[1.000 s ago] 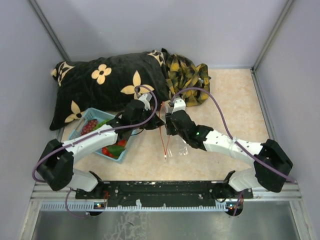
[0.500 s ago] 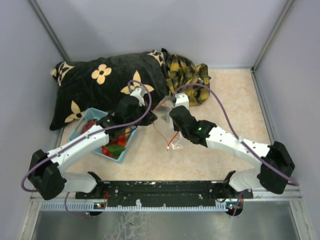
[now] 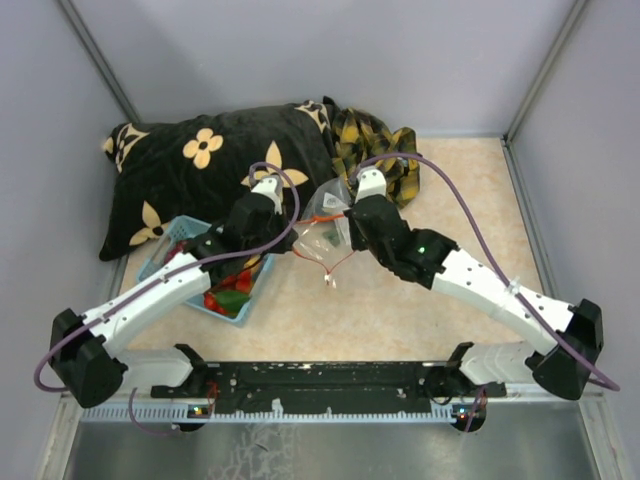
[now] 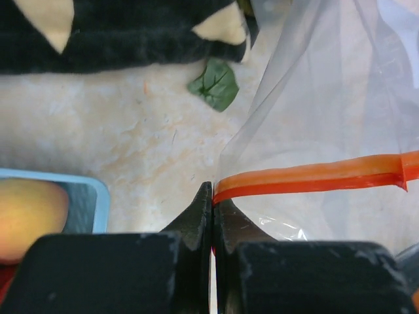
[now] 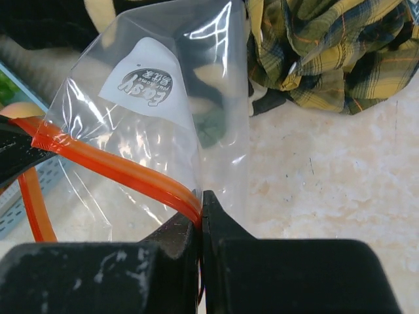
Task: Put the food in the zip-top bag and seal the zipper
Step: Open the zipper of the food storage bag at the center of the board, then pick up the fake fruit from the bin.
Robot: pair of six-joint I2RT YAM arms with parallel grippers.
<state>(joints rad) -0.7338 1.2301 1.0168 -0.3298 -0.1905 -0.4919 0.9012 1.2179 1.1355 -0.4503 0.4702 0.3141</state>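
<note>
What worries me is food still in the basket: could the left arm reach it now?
Probably not yet. The left tool is shut on the zipper, holding the bag up with the right tool, so it would have to let go first. The food lies uncovered in the basket below it.

The only writing I can find from here is on the zip-top bag point(image 5: 196, 163). In the right wrist view a white rounded label point(image 5: 141, 85) is printed on the clear plastic, with dark lettering that appears upside down to that camera. I read the large word as "Easy". The smaller line next to it is too fine for me to make out. In the top view the same bag point(image 3: 325, 232) shows only dark specks, not legible. I see no other text in any view.
</note>
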